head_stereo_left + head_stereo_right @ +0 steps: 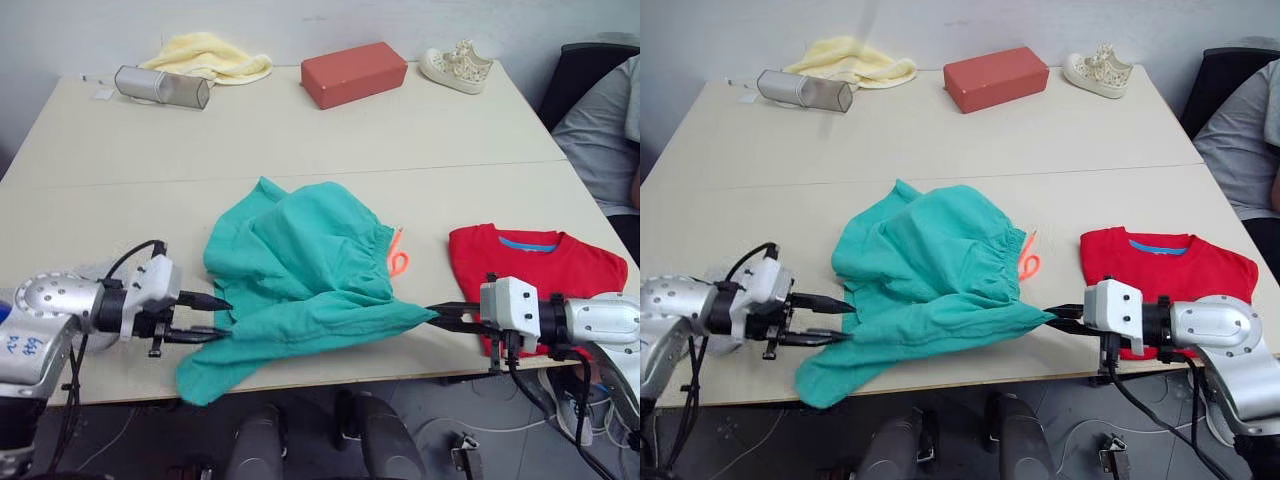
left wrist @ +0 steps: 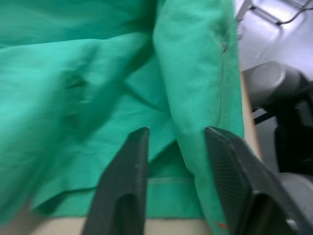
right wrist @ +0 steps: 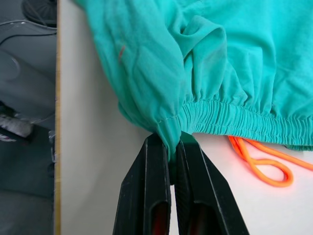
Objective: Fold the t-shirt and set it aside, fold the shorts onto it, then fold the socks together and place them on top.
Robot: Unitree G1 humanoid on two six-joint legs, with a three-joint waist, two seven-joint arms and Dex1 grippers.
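While the right gripper (image 3: 172,161) pinches the shorts (image 1: 300,270), the left gripper's (image 2: 176,166) jaws gape around another fold.

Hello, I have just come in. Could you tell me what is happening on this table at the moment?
A two-armed robot is working on the teal shorts at the front of the table. Its right gripper is shut on the waistband end of the shorts. Its left gripper is open, with fabric lying between its fingers. The shorts are bunched, not yet folded. The red t-shirt lies folded to the robot's right.
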